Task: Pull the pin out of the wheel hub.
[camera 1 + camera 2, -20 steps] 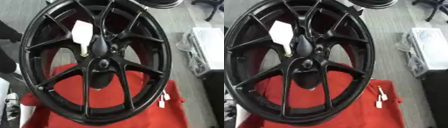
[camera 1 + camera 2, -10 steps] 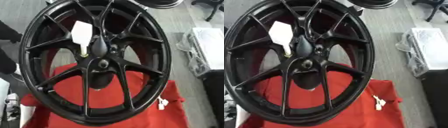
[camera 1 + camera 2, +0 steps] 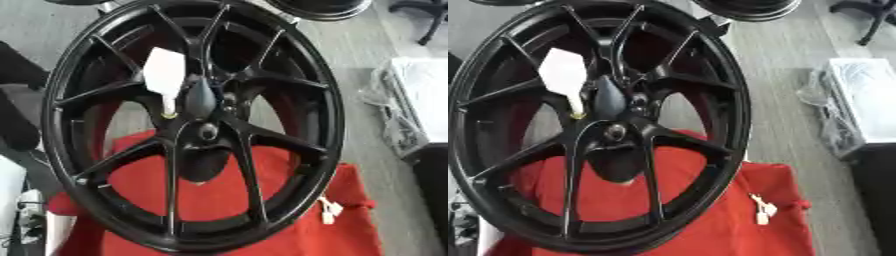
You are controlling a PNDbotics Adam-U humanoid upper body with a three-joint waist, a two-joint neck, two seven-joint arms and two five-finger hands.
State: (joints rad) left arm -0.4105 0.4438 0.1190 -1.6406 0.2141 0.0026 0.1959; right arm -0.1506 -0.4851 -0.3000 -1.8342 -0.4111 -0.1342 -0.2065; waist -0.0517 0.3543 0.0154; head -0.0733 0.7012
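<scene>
One large black wheel hub point(image 3: 197, 130) fills most of both views, standing on edge and leaning, its glossy rim an elongated oval whose long axis runs from top to bottom. Thin paired spokes fan out from a dark, rounded centre cap. Under its lower part lies a red cloth point(image 3: 219, 200), soft and creased, spread over what seems to be the tabletop. Beyond, a grey floor point(image 3: 785, 85) shows, with a second dark wheel point(image 3: 319, 7) at the top edge, a chair base in the upper right corner, and a pale box with crumpled clear plastic point(image 3: 859, 105) on the right.

The pin point(image 3: 165, 80) sits in the hub face just left of the centre cap: a white, flat, roughly hexagonal tag on a slim white stem, its long axis near vertical, the stem pointing down into a small yellowish ring at a bolt hole. The tag end points up.

A small white tagged piece point(image 3: 760, 211) lies on the cloth, to the right of the rim.

Neither hand of the robot shows in either view, so their state cannot be told.
</scene>
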